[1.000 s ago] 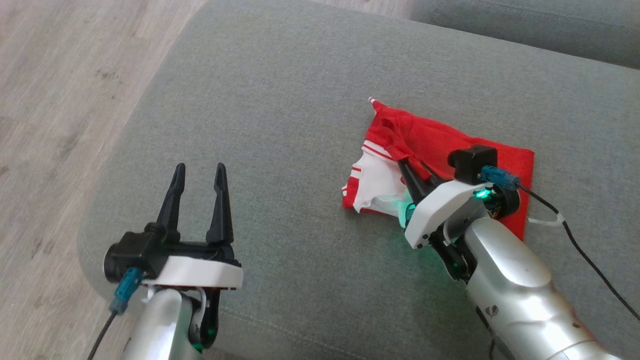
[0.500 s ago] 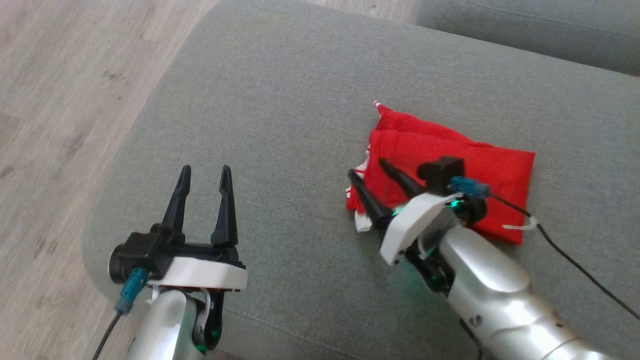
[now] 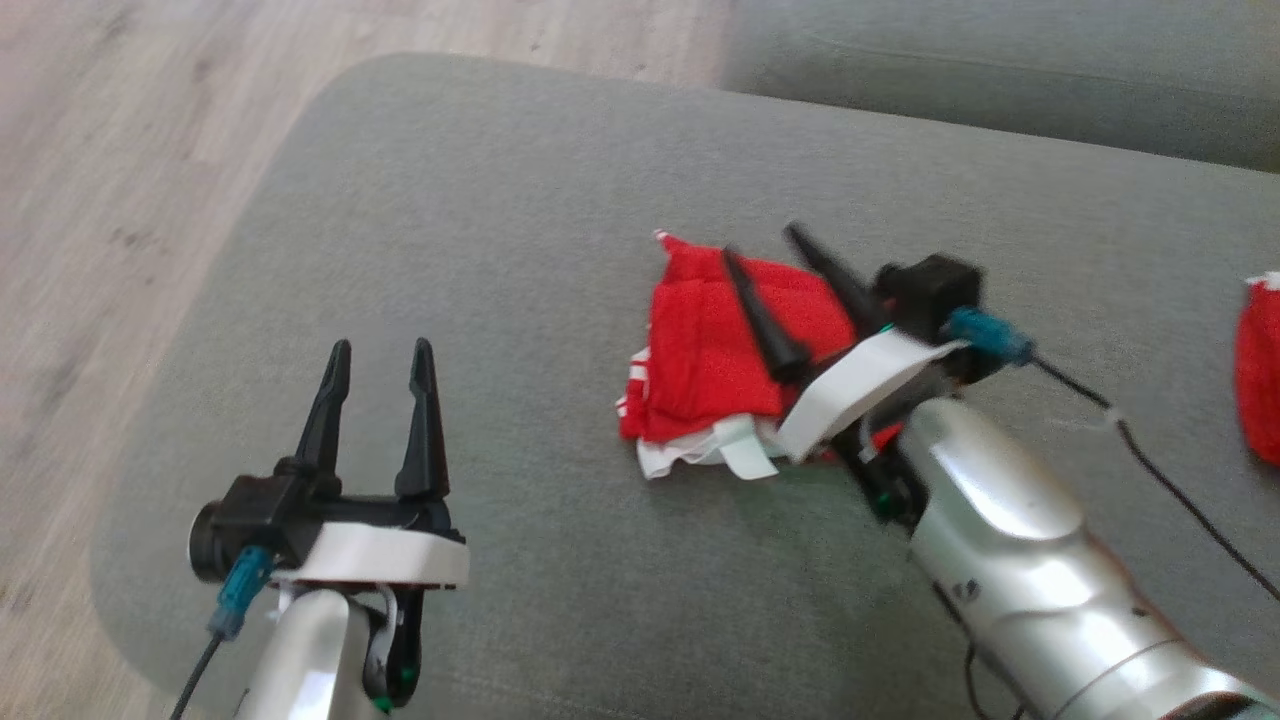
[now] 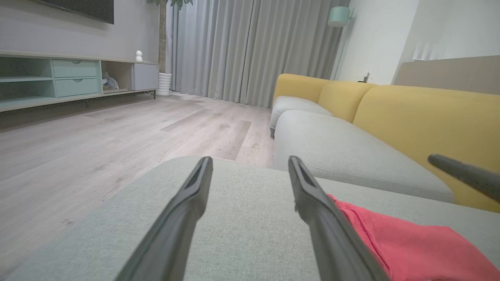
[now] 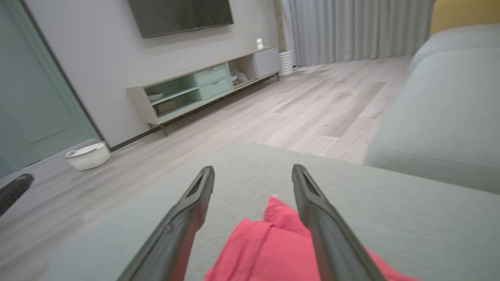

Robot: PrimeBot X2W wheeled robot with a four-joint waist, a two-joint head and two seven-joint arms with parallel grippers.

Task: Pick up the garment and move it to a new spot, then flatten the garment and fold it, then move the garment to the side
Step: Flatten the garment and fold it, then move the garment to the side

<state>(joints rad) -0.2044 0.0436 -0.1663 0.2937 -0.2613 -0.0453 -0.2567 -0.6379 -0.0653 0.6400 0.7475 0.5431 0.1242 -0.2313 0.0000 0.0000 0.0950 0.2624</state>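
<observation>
Garment [image 3: 700, 350]: lying folded on the grey cushion [image 3: 480, 200].
Right gripper [image 3: 760, 242]: hovering over it, jaws standing wide, holding nothing.
Left gripper [image 3: 382, 345]: hanging well apart, jaws wide.

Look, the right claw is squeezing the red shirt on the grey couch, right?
No. The right gripper is open over the red garment, not squeezing it, as the right wrist view shows. It is on the grey couch.
</observation>
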